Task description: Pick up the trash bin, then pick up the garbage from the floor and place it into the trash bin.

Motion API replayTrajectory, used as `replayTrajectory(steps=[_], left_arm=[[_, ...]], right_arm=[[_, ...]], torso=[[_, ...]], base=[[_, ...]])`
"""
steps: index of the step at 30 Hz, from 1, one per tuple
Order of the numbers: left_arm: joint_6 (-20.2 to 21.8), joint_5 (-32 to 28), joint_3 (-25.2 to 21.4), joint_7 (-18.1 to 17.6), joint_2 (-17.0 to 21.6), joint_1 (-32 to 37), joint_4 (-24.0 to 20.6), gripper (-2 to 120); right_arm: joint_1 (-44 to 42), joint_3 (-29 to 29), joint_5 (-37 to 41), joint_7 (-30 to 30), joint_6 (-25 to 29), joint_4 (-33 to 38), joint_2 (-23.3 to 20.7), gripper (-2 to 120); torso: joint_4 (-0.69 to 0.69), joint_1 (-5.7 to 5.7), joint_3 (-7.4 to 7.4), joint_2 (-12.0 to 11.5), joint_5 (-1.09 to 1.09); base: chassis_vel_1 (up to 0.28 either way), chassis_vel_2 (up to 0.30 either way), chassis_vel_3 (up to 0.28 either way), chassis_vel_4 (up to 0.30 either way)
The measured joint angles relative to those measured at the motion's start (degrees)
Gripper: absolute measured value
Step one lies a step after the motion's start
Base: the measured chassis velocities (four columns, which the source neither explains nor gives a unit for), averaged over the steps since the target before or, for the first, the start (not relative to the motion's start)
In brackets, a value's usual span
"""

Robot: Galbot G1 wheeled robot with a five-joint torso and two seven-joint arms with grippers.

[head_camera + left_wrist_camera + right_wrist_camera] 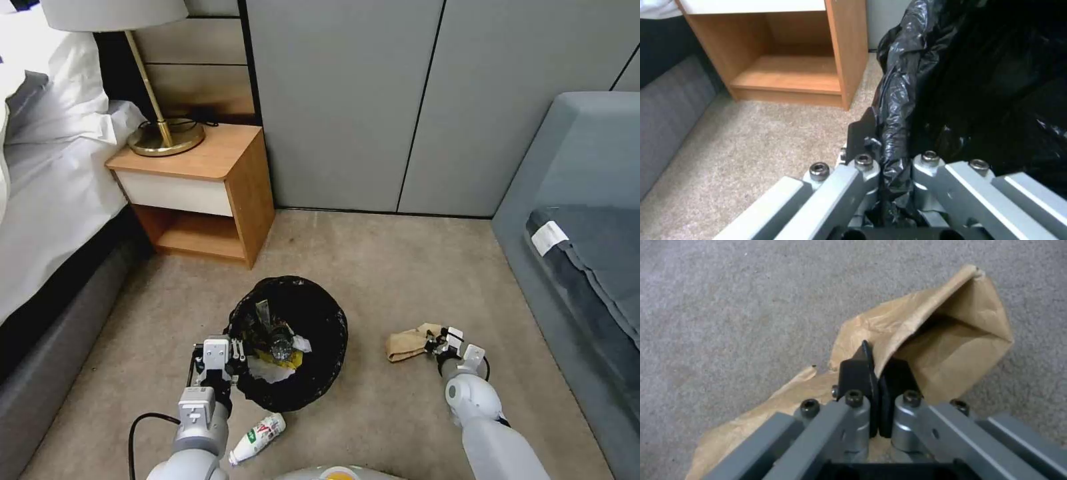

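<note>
The trash bin (313,333), lined with a black bag, tilts toward me in the middle of the carpet, with a clear bottle, yellow wrapper and white paper inside. My left gripper (230,357) is shut on its near-left rim; the black bag (898,110) is pinched between the fingers (860,136). To the right, a brown paper bag (407,343) of the garbage lies on the floor. My right gripper (437,343) is shut on its edge, the paper bag (951,340) clamped between the black pads. A white plastic bottle (259,437) lies on the carpet near my left arm.
A wooden nightstand (200,193) with a brass lamp stands at the back left beside the bed (47,200). Grey wall panels run behind. A grey sofa (580,233) lines the right side. Open carpet lies between bin and wall.
</note>
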Motion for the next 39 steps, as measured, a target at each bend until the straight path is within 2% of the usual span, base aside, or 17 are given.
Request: replayTrajectory(steps=[7, 14, 16, 17, 20, 21, 22, 24, 27, 30, 31, 33, 34, 36, 37, 39], left_arm=[[0.0, 0.0, 0.0, 0.0, 0.0, 0.0, -0.1, 1], [0.0, 0.0, 0.0, 0.0, 0.0, -0.1, -0.1, 1], [0.1, 0.0, 0.0, 0.1, 0.0, -0.2, -0.1, 1], [0.1, 0.0, 0.0, 0.1, 0.0, -0.2, -0.1, 1], [0.2, 0.0, 0.0, 0.1, 0.1, -0.3, -0.1, 1], [0.2, 0.0, 0.0, 0.1, 0.1, -0.3, -0.1, 1], [0.2, 0.0, 0.0, 0.1, 0.1, -0.3, -0.1, 1], [0.2, -0.1, -0.1, 0.1, 0.1, -0.3, -0.1, 1], [0.3, -0.1, -0.1, 0.2, 0.2, -0.3, -0.1, 1], [0.3, -0.1, 0.0, 0.4, 0.3, -0.2, 0.1, 1], [0.3, -0.1, 0.0, 0.4, 0.3, -0.2, 0.1, 1], [0.4, -0.1, 0.1, 0.5, 0.5, -0.1, 0.1, 1], [0.4, -0.1, 0.1, 0.5, 0.5, -0.1, 0.1, 1], [0.4, -0.1, 0.3, 0.6, 0.6, -0.1, 0.2, 1], [0.4, -0.1, 0.3, 0.6, 0.6, -0.1, 0.2, 1], [0.5, 0.0, 0.4, 0.7, 0.7, -0.2, 0.2, 1]], right_arm=[[-0.6, -0.2, -0.4, 0.7, 0.8, 1.8, -0.1, 0], [-2.3, -0.7, -0.6, 1.5, 1.7, 7.0, -0.3, 0], [-5.8, -1.9, -1.7, 1.6, 3.5, 14.7, -0.7, 0], [-5.8, -1.9, -1.7, 1.6, 3.5, 14.7, -0.7, 0], [-9.8, -4.0, -5.6, 1.0, 5.6, 27.5, -1.8, 0], [-9.8, -4.0, -5.6, 1.0, 5.6, 27.5, -1.8, 0], [-10.5, -4.5, -6.4, 0.6, 5.9, 30.6, -2.1, 0], [-12.4, -6.3, -9.9, -1.7, 7.7, 39.1, -3.4, 0], [-13.2, -7.4, -11.5, -3.5, 9.2, 42.9, -4.1, 0], [-14.9, -9.1, -12.4, -11.3, 11.7, 52.6, -6.5, 0], [-14.9, -9.1, -12.4, -11.3, 11.7, 52.6, -6.5, 0], [-15.8, -10.0, -11.6, -16.8, 13.9, 57.4, -9.4, 0], [-15.8, -10.0, -11.6, -16.8, 13.9, 57.4, -9.4, 0], [-16.9, -10.9, -9.7, -21.2, 15.3, 60.8, -14.4, 0], [-16.9, -10.9, -9.7, -21.2, 15.3, 60.8, -14.4, 0], [-17.7, -11.3, -7.7, -24.6, 16.0, 62.4, -18.7, 0]], torso=[[0.00, 0.00, 0.00, 0.0, 0.00], [0.00, 0.00, 0.00, 0.0, 0.00], [-0.02, 0.00, 0.00, 0.0, 0.00], [-0.02, 0.00, 0.00, 0.0, 0.00], [0.00, 0.00, 0.00, 0.0, -0.02], [0.00, 0.00, 0.00, 0.0, -0.02], [-0.01, 0.00, 0.00, 0.0, 0.00], [0.00, 0.00, 0.00, 0.0, -0.03], [0.00, 0.00, 0.00, 0.0, 0.01], [0.01, 0.00, 0.00, 0.0, -0.02], [0.01, 0.00, 0.00, 0.0, -0.02], [0.00, 0.00, 0.00, 0.0, 0.00], [0.00, 0.00, 0.00, 0.0, 0.00], [0.00, 0.00, 0.00, 0.0, 0.00], [0.00, 0.00, 0.00, 0.0, 0.00], [0.00, 0.00, 0.00, 0.0, 0.00]], base=[[0.000, 0.000, 0.000, 0.000], [0.000, 0.000, 0.000, 0.000], [0.000, 0.000, 0.000, 0.000], [0.000, 0.000, 0.000, 0.000], [0.000, 0.000, 0.000, 0.000], [0.000, 0.000, 0.000, 0.000], [0.000, 0.000, 0.000, 0.000], [0.000, 0.000, 0.000, 0.000], [0.000, 0.000, 0.000, 0.000], [0.000, 0.000, 0.000, 0.000], [0.000, 0.000, 0.000, 0.000], [0.000, 0.000, 0.000, 0.000], [0.000, 0.000, 0.000, 0.000], [0.000, 0.000, 0.000, 0.000], [0.000, 0.000, 0.000, 0.000], [0.000, 0.000, 0.000, 0.000]])
